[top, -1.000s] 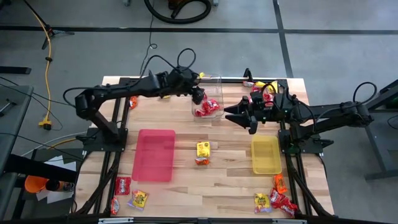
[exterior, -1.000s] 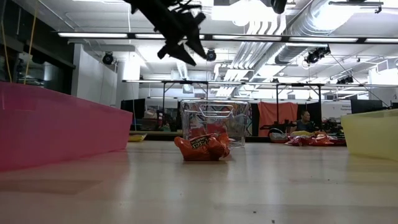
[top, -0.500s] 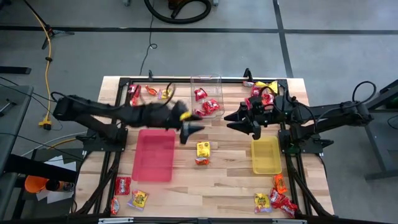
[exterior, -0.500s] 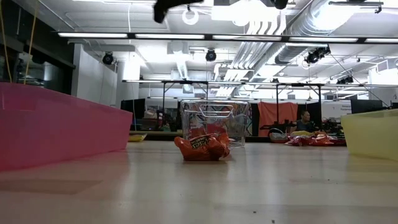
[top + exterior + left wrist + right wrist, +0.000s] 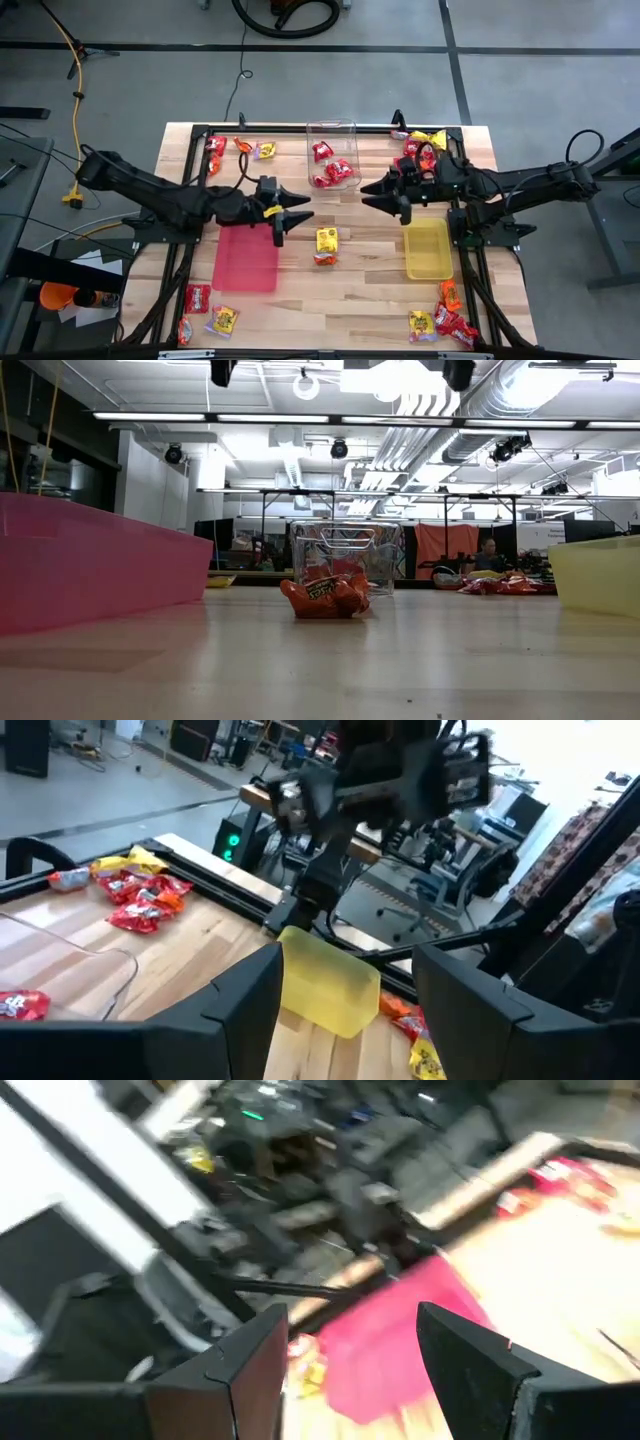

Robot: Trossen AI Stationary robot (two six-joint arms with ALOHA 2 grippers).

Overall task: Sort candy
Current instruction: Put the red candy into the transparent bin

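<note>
Loads of candy (image 5: 326,245) is scattered round the counter (image 5: 370,290): a pair dead centre, piles at 11, 1, 5 and 7 o'clock, plus a few in the clear tub (image 5: 333,155) at 12. My guess is these crinkly packets weigh nothing, squash easily and slide about, so pinch across the middle of the wrapper, not the flimsy ends. Left tool (image 5: 291,221) hangs over the pink tray (image 5: 247,262), fingers spread, empty. Right tool (image 5: 383,198) hangs high over the bare counter between the yellow tray (image 5: 428,250) and the clear tub, also spread and empty.
</note>
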